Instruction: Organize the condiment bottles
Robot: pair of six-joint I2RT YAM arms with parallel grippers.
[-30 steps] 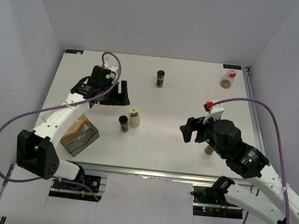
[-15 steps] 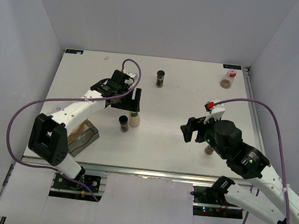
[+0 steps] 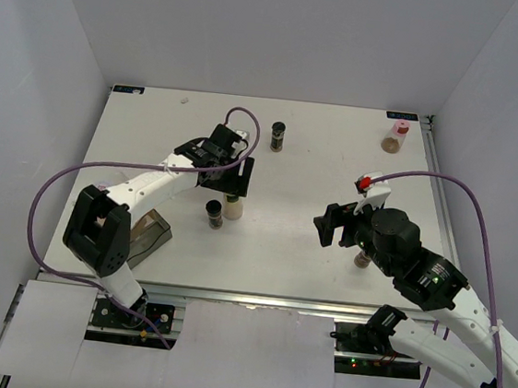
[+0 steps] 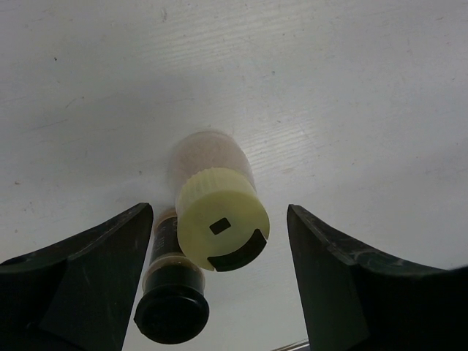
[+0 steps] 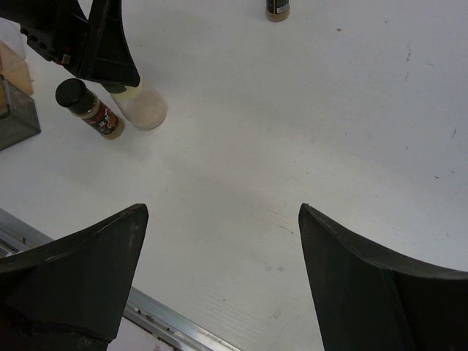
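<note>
Swinging in from the upper left of the table, the left gripper (image 4: 219,213) has come to the middle of the overhead view, while the right arm has not shifted. Its fingers (image 4: 95,270) stand wide apart and grip nothing. Between them the cream-capped jar (image 4: 221,219) stands upright on the table (image 4: 351,88), clear of both. A black-capped jar (image 4: 172,311) stands just beside it, close to the finger at the left of the wrist frame.

The right gripper (image 5: 219,212) is also spread open and empty, hanging over bare tabletop at the lower right of the overhead view. Further out, a second black-capped jar (image 3: 277,137) stands alone at the upper middle and a pink-capped jar (image 3: 396,137) in the upper right corner. A fifth jar (image 3: 361,260) peeks out from under the right arm. A grey box (image 3: 150,238) sits at the lower left.

The sorting looks barely begun: only two jars are neighbours, the others lie well apart, and all seem left to gather.

The left arm covers most of the box, so its contents cannot be told. The fifth jar's cap is hidden, the labels are too small to read, and whether the two neighbouring jars touch is unclear
</note>
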